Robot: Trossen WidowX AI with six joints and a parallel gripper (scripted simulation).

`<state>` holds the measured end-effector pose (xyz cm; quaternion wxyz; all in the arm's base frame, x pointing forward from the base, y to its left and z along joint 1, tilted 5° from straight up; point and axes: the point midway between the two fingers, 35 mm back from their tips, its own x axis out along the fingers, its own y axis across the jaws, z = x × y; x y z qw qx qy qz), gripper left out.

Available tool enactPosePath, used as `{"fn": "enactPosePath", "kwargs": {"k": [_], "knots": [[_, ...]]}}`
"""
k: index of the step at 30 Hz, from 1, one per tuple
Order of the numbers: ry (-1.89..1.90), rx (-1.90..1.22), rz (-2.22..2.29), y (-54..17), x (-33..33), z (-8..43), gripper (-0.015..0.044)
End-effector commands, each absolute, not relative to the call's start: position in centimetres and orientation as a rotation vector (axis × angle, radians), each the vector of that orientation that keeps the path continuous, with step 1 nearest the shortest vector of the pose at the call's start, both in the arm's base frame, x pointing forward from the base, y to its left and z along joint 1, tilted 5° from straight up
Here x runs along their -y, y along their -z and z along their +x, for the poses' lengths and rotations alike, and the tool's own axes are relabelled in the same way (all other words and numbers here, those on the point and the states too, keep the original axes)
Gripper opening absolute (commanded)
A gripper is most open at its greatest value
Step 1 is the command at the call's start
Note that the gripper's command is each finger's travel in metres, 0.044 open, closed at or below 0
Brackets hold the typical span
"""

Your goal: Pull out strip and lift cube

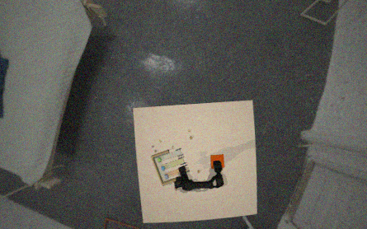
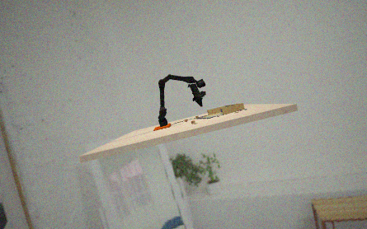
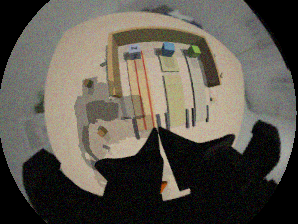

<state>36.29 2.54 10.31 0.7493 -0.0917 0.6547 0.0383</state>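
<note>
My hand (image 3: pixel 158 137) is closed to a narrow point, holding nothing, above the near ends of the strips (image 3: pixel 166 92) in the tray (image 1: pixel 159 170). Small cubes (image 3: pixel 166 48) sit at the strips' far ends, toward 12 o'clock; which one is labelled is probably too blurred to judge.

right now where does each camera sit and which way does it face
top: high overhead, facing straight down on the table, tray and whole arm.
exterior: a little above table height and far off to the side, facing across the tabletop; whole arm shows.
wrist: on the arm, facing down past the shut claw at the strips.
top and wrist both show the tray.
</note>
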Motion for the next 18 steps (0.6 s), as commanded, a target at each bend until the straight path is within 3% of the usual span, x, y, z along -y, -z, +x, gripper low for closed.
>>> {"fn": "enactPosePath", "kwargs": {"k": [1,18], "knots": [[-0.137,-1.591,-0.235,-8.1,-3.4,35.7,0.0],[-0.137,-1.591,-0.235,-6.4,-3.3,35.8,0.0]]}}
